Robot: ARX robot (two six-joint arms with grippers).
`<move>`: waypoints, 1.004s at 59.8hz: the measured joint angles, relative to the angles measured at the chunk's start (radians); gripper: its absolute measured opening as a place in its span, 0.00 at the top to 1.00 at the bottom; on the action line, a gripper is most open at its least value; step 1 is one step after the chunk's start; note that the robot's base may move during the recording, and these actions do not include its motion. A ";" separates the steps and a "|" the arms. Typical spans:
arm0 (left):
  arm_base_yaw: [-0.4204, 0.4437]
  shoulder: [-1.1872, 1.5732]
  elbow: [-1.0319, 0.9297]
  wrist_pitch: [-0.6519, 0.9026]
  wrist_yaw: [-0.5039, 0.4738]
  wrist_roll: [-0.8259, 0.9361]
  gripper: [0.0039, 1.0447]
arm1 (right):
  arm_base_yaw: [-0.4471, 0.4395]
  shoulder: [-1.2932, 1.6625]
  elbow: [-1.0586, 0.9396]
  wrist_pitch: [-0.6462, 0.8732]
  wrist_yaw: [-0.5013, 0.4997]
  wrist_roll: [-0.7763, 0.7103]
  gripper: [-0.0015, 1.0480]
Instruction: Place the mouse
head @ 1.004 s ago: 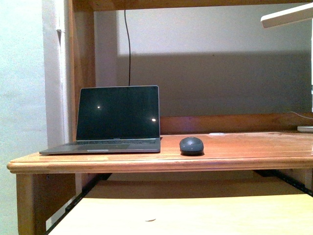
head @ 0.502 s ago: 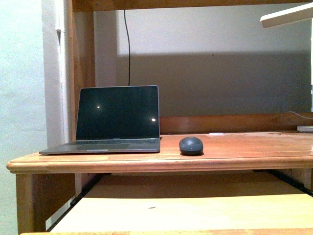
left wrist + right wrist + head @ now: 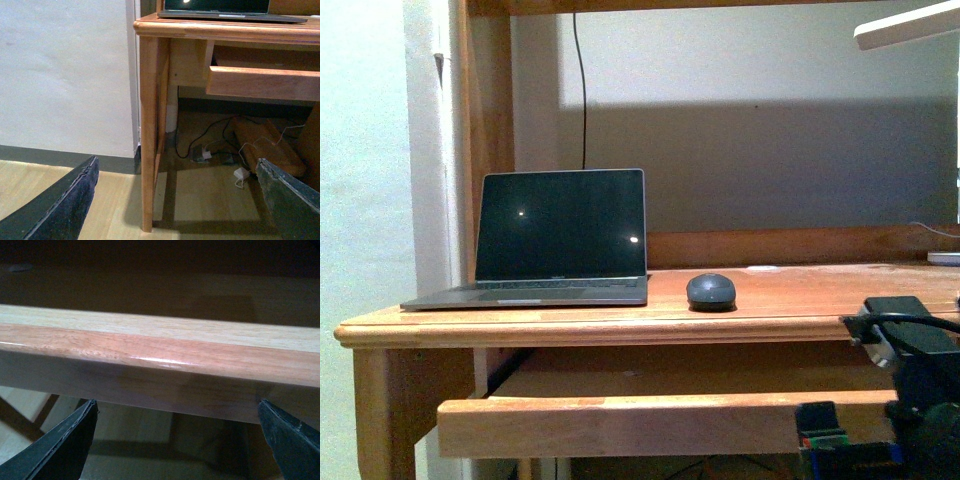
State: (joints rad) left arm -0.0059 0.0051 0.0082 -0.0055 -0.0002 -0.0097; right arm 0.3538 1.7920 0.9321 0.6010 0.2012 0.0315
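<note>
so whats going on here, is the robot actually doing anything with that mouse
Nothing is holding the mouse at this moment. It sits on the wooden desk, just right of the open laptop, whose screen is dark. Both grippers are open and empty: the left gripper is low, facing the desk leg and floor, and the right gripper is close to the front edge of the pull-out tray under the desktop. Part of the right arm shows at lower right in the front view.

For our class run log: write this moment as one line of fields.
mouse: on desk, right of laptop, untouched | left gripper: jaws open, low by desk leg | right gripper: jaws open, at tray edge
</note>
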 joint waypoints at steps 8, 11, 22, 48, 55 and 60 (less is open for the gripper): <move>0.000 0.000 0.000 0.000 0.000 0.000 0.07 | 0.005 0.078 0.109 -0.038 0.093 0.010 0.07; 0.000 0.000 0.000 0.000 0.000 0.000 0.07 | 0.007 0.106 0.153 -0.058 0.126 0.018 0.07; 0.000 0.000 0.000 0.000 0.000 0.000 0.07 | 0.027 0.157 0.235 -0.114 0.218 0.029 0.07; 0.000 0.000 0.000 0.000 0.000 0.000 0.07 | 0.001 0.035 0.130 -0.080 0.167 0.140 0.07; 0.000 0.000 0.000 0.000 0.000 0.000 0.07 | -0.034 -0.143 0.007 -0.061 0.143 0.171 0.07; 0.000 0.000 0.000 0.000 0.000 0.000 0.07 | -0.069 -0.276 -0.084 -0.061 0.117 0.199 0.07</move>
State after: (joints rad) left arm -0.0059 0.0048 0.0082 -0.0055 -0.0002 -0.0097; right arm 0.2848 1.5158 0.8478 0.5396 0.3187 0.2302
